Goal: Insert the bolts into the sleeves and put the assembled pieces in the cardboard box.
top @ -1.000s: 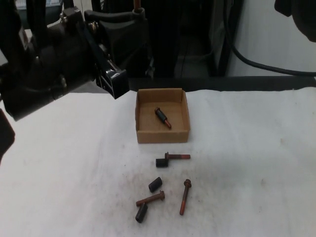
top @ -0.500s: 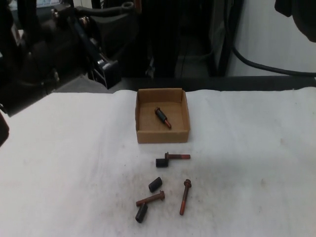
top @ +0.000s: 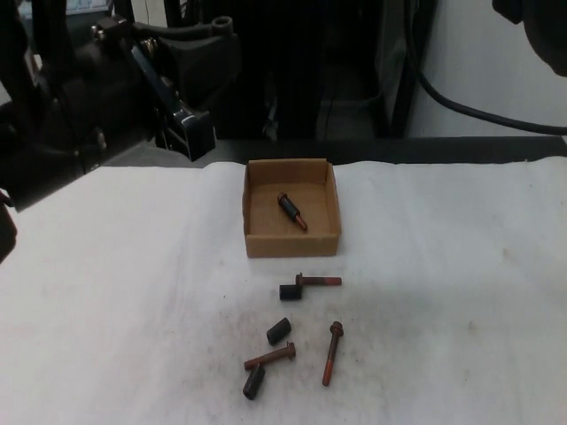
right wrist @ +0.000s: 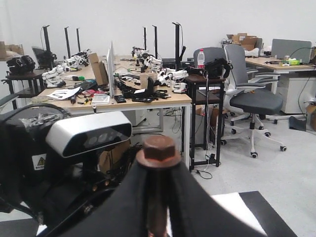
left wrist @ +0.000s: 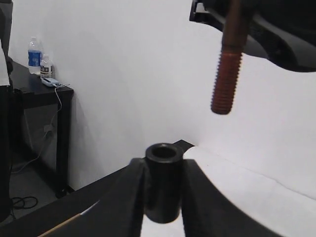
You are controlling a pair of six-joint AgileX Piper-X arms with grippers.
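A white cloth (top: 461, 292) lies spread out flat, smudged dark toward its near middle, and a black cable (top: 478, 113) runs behind it. A black side table (left wrist: 29, 81) carries two water bottles (left wrist: 34, 53) (against a white wall (left wrist: 123, 74)). A grey office chair (right wrist: 252, 101) stands near a cluttered wooden desk (right wrist: 148, 102).

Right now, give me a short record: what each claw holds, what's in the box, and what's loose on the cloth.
Left claw: shut on a black sleeve, open end up
Right claw: shut on a bolt, thread end above the sleeve, not yet inside
Box: one assembled piece
Loose on cloth: three bolts, three sleeves
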